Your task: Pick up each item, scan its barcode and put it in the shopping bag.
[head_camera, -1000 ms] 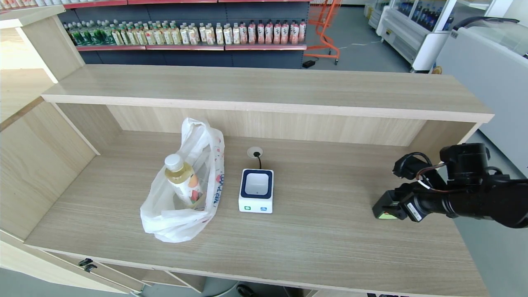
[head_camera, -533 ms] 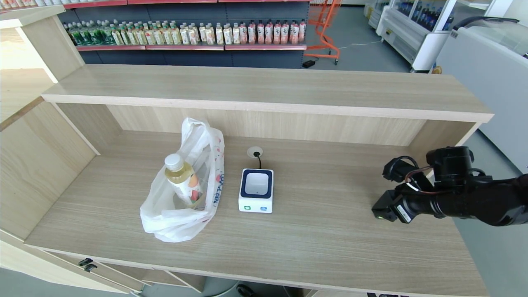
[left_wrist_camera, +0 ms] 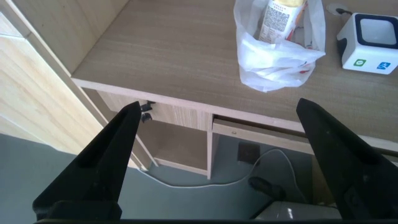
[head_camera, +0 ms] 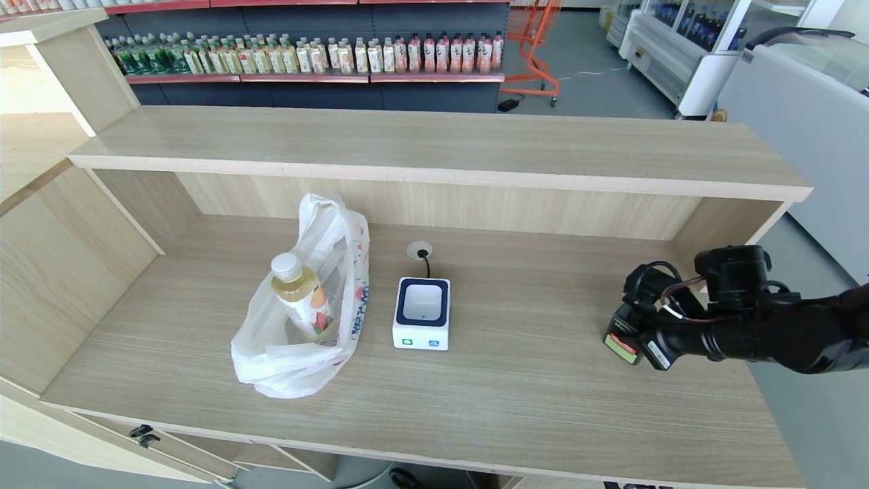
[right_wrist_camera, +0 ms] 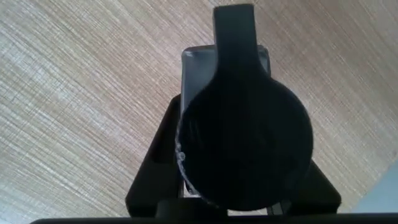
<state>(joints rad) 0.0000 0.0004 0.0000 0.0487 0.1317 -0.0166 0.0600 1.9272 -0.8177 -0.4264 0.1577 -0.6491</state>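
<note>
A white plastic shopping bag (head_camera: 297, 339) stands open on the wooden counter (head_camera: 516, 394), with a yellow drink bottle (head_camera: 299, 292) upright inside. To its right sits the white barcode scanner (head_camera: 421, 313), window facing up. My right gripper (head_camera: 628, 338) hovers over the counter's right end, shut on a small packet (head_camera: 620, 344) with a red and green face. In the right wrist view the packet (right_wrist_camera: 194, 68) shows as a grey edge behind a dark round part. My left gripper (left_wrist_camera: 217, 162) hangs open out past the counter's front edge, higher than its top, with nothing between its fingers.
A raised shelf (head_camera: 434, 146) runs along the counter's back, with side walls at both ends. The scanner's cable drops into a grommet (head_camera: 419, 250) behind it. From the left wrist, the bag (left_wrist_camera: 280, 46), the scanner (left_wrist_camera: 368, 40) and a drawer front (left_wrist_camera: 261, 134) show.
My right arm has shifted slightly left and turned its wrist, so the packet's red and green face now shows. The bag, the bottle and the scanner have not moved.
</note>
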